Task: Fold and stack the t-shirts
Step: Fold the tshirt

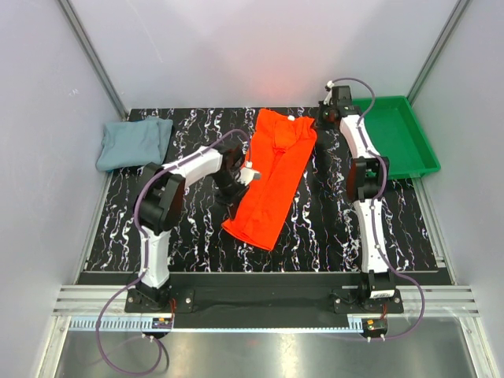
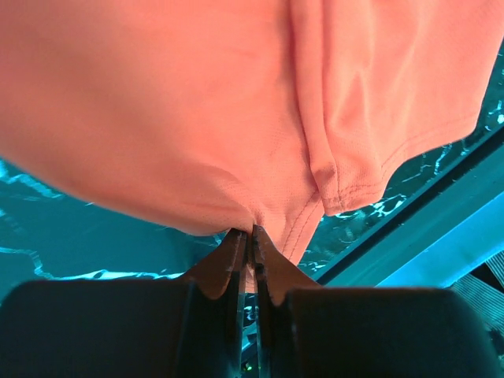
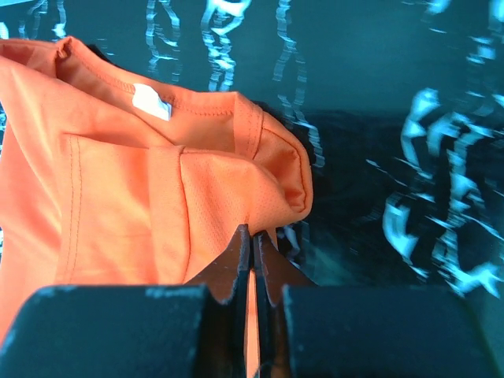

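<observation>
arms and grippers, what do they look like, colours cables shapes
Both the left arm and right arm have white link shells, black joint housings and a thin purple cable looping from the base. The left gripper and right gripper have dark, wedge-shaped fingers.

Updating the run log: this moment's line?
left pincer: shut on orange shirt | right pincer: shut on orange shirt | grey-blue shirt: folded, far left
</observation>
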You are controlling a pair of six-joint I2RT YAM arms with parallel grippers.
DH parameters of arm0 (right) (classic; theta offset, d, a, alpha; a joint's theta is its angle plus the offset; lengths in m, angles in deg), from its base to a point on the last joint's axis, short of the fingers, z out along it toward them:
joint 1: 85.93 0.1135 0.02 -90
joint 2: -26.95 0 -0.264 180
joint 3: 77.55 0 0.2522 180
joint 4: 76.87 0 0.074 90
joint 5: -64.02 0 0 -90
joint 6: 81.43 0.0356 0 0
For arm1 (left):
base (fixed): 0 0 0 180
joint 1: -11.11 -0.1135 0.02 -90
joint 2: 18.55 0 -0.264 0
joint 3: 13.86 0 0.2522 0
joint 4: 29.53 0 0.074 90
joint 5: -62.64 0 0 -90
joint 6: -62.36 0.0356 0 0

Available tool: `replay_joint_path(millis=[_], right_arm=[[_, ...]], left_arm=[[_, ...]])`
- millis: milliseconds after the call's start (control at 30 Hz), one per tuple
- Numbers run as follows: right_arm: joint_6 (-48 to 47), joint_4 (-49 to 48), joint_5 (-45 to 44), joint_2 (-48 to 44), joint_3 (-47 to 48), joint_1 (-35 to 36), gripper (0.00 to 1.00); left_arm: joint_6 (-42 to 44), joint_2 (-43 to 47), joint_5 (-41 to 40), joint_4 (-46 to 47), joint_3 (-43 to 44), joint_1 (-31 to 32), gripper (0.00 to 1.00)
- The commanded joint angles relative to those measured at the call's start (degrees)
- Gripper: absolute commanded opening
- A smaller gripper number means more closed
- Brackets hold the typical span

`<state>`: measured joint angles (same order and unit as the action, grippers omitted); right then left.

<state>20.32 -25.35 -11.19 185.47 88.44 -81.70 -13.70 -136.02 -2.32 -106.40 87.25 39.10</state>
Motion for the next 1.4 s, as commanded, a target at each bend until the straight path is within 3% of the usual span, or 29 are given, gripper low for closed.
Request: replay_joint_path(millis=[0,367,1000,1133,1167,1233,1267,1367], right_arm=[[1.3,-2.6,1.9,1.5,4.0,1.9,0.03],[3.5,-8.1,-0.2,4.2,7.8,3.2,0.02],[1.8,-13.2,-2.1,4.9,8.5,3.6,0.03],[1.7,-13.4,-2.0,5.0,8.5,4.0,0.08],[1.7,-13.3,-2.0,5.0,8.5,4.1,0.20],[1.0,-12.7,-1.9,4.7,8.7,4.2,0.39],[0.6,-11.8,-1.4,4.1,8.5,4.2,0.53],[-2.8,-10.2,-2.8,0.2,4.4,4.1,0.64]], left_arm=[[0.0,3.2,2.6,-0.3,-0.8,1.7,0.10],[-0.3,4.0,4.1,-0.1,-2.9,6.2,0.09],[-0.5,1.1,4.7,0.3,1.8,10.8,0.08],[-0.8,1.0,3.9,0.7,1.7,11.5,0.10],[-1.2,1.2,3.5,0.8,1.8,11.6,0.23],[-1.9,1.7,1.9,1.1,1.8,11.7,0.35],[-2.0,2.1,1.0,1.3,1.8,11.7,0.52],[-0.8,4.3,-1.6,1.5,1.3,11.7,0.75]])
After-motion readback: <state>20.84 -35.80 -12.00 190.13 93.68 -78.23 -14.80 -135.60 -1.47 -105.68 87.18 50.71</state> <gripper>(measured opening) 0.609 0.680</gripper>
